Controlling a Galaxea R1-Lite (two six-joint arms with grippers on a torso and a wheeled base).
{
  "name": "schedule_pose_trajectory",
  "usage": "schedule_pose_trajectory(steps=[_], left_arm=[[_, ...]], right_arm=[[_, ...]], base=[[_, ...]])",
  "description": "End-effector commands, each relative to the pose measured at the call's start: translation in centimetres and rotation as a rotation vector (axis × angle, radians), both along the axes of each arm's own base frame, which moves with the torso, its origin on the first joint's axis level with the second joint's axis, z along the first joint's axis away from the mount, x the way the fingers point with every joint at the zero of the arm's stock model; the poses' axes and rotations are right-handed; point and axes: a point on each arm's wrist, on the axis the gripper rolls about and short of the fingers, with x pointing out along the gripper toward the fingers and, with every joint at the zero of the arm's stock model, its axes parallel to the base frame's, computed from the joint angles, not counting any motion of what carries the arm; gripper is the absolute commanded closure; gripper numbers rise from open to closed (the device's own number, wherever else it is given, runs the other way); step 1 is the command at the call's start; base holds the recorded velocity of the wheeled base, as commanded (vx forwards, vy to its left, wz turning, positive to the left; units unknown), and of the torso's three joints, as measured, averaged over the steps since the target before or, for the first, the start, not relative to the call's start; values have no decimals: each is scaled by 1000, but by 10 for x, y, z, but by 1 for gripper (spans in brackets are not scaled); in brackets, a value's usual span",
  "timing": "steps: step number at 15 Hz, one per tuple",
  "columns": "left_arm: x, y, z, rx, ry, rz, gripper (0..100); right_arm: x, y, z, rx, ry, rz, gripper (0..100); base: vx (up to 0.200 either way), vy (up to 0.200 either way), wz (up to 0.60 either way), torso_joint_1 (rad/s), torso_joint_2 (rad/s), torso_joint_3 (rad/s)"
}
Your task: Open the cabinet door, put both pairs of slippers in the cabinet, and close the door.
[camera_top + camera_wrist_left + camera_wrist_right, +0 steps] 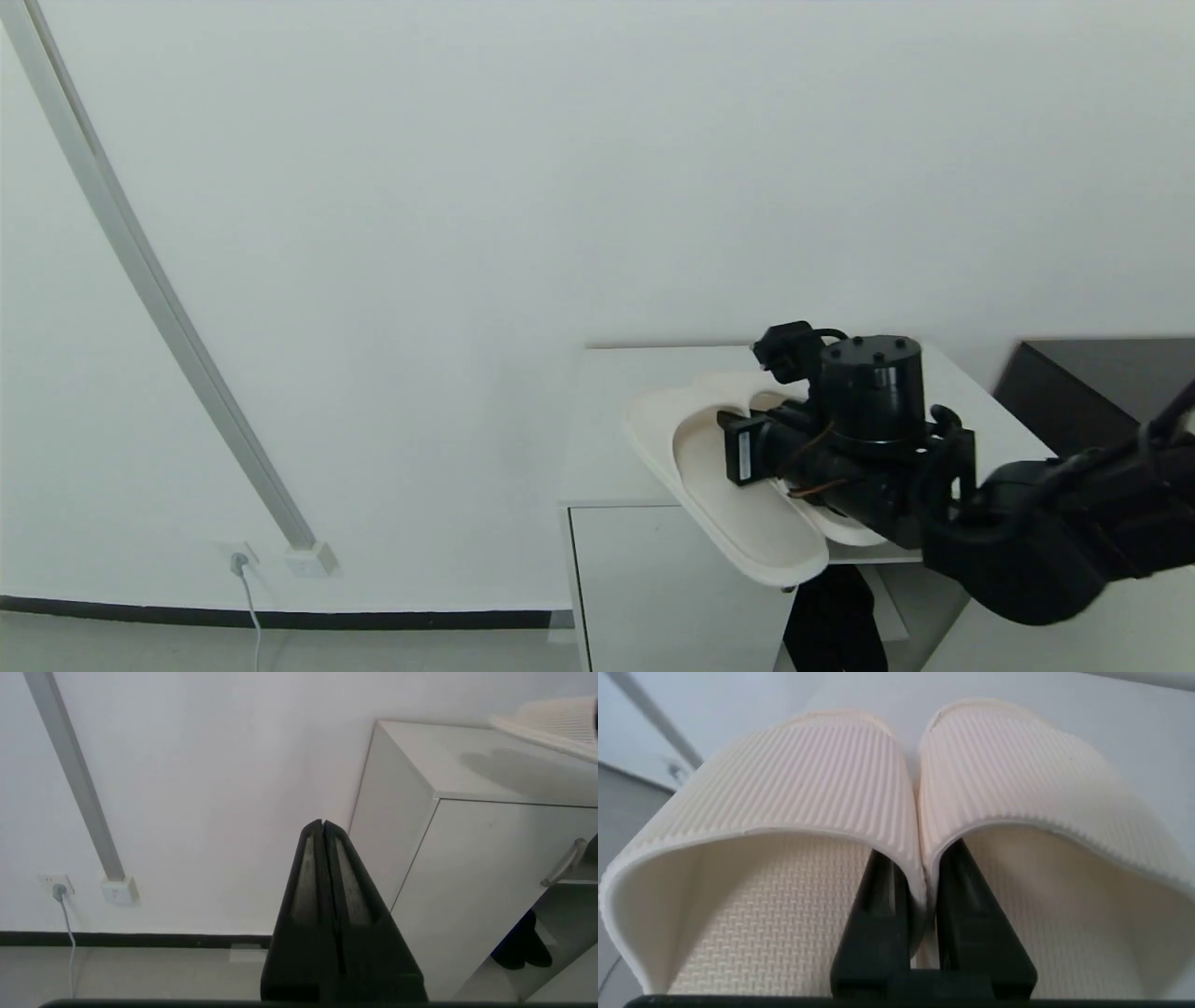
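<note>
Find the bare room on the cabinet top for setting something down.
The left strip of the cabinet top is bare, between its left edge, the wall and the white slippers. The right side is crowded: the right tool holds the slippers there.

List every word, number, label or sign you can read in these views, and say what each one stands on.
No text can be read in any view.
The white sticker on the right arm: print too small to read.
The cream slippers: only a ribbed pattern, no lettering.
The cabinet and the wall socket: no marking visible.
</note>
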Motion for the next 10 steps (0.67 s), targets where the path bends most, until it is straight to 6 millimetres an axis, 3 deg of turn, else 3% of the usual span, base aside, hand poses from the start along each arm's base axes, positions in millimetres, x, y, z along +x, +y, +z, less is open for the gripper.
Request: schedule_pose_trajectory(steps=[1, 3, 10], left_arm=[[0, 0, 0, 0, 0, 0, 100], [0, 0, 0, 2, 0, 0, 100], [0, 0, 0, -2, 0, 0, 100]], right_arm=[[-47, -27, 26, 42, -30, 120, 100], [-65, -32, 27, 33, -31, 168, 100], [-65, -30, 22, 16, -18, 173, 100]], base=[[0, 0, 0, 0, 0, 0], [0, 0, 0, 0, 0, 0], [0, 0, 0, 0, 0, 0]])
